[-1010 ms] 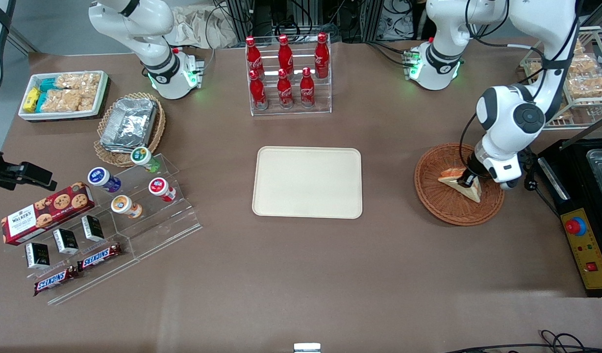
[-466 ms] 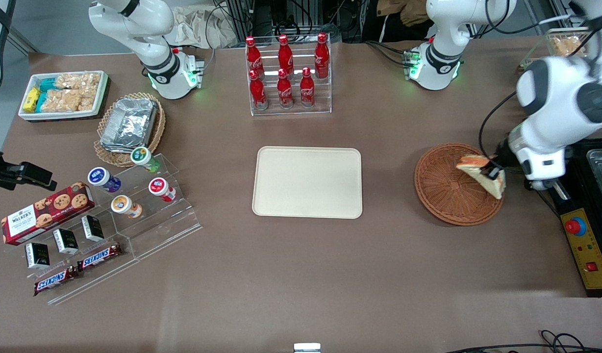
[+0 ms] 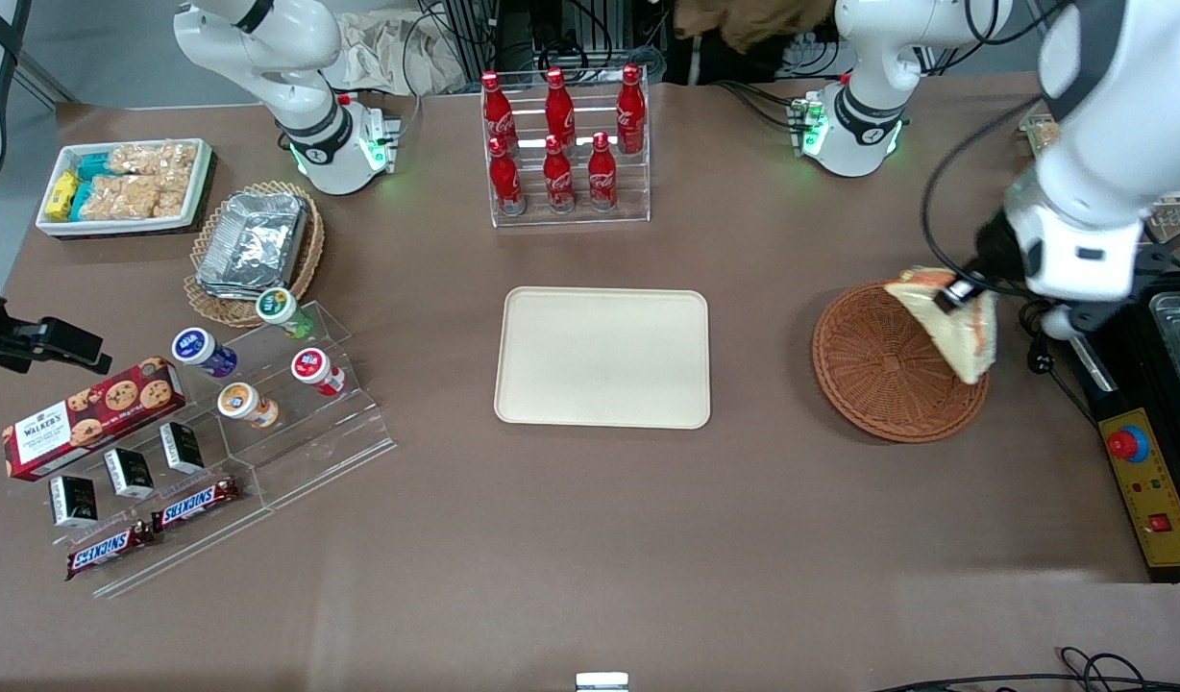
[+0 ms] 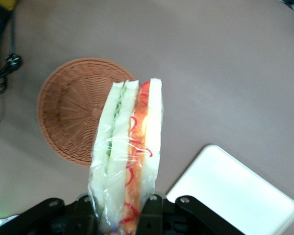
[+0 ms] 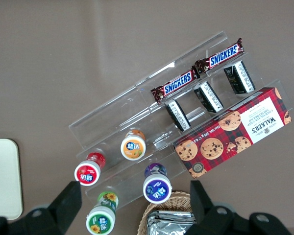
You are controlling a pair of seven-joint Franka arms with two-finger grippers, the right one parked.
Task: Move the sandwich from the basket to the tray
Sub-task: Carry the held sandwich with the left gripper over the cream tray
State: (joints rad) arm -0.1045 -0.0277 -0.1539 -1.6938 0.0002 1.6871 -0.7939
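- Jaws of the gripper (image 3: 957, 294) were clamped on the sandwich (image 3: 953, 325), one finger (image 4: 86, 216) on each bread face, as the wrist view showed.
- Sandwich hung in the air above the basket (image 3: 873, 370), over the rim toward the working arm's end of the table; it touched no wicker.
- Sandwich was in clear wrap; the wrist view showed green filling along one layer and orange-red along the other (image 4: 130, 161).
- Basket (image 4: 76, 110) held nothing else.
- Tray (image 3: 602, 357) lay flat at mid-table, well apart from the basket, toward the parked arm's end; nothing on it.
- Rack of red bottles (image 3: 563, 144) stood farther from the front camera than the tray.
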